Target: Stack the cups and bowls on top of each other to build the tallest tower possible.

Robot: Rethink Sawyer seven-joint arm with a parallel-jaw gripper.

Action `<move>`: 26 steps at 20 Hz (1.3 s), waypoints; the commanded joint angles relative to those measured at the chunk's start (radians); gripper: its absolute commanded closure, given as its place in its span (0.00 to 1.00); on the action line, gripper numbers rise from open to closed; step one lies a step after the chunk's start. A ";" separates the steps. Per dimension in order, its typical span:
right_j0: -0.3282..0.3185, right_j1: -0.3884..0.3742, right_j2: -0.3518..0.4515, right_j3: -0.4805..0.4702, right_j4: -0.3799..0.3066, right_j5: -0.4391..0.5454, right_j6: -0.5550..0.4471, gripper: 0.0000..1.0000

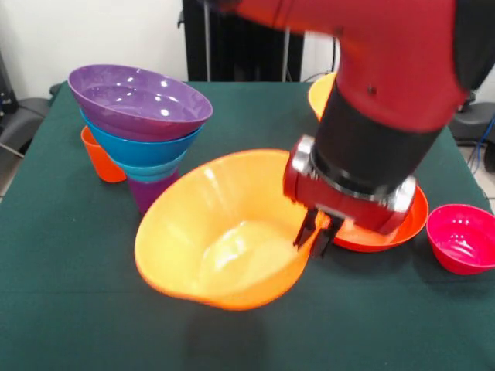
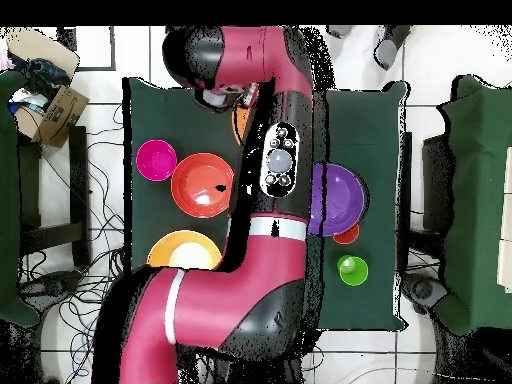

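Observation:
My gripper (image 1: 318, 234) is shut on the right rim of a large orange bowl (image 1: 220, 232), which is tilted with its opening towards the camera, low over the table. To its left stands the tower: a purple bowl (image 1: 139, 100) on a blue bowl (image 1: 143, 148), on a teal bowl (image 1: 152, 171), on a purple tumbler (image 1: 145, 195). The orange cup (image 1: 100, 161) stands beside the tower. In the overhead view the arm hides the gripper. The purple bowl (image 2: 338, 198), orange cup (image 2: 347, 236) and green cup (image 2: 352, 269) show there.
The shallow red-orange bowl (image 1: 390, 230) lies under my wrist, and the small magenta bowl (image 1: 464, 238) sits at the right edge. A second large orange bowl (image 1: 320, 94) sits behind the arm. These also show overhead: red-orange (image 2: 203, 185), magenta (image 2: 156, 160), orange (image 2: 184, 250).

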 commanded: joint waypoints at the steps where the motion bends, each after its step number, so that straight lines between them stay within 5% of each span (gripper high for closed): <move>1: 0.011 -0.238 0.047 0.384 -0.018 -0.144 -0.206 1.00; 11: 0.021 -0.495 0.010 0.821 -0.112 -0.403 -0.215 1.00; 26: 0.144 -0.599 -0.101 0.951 -0.314 -0.411 -0.112 1.00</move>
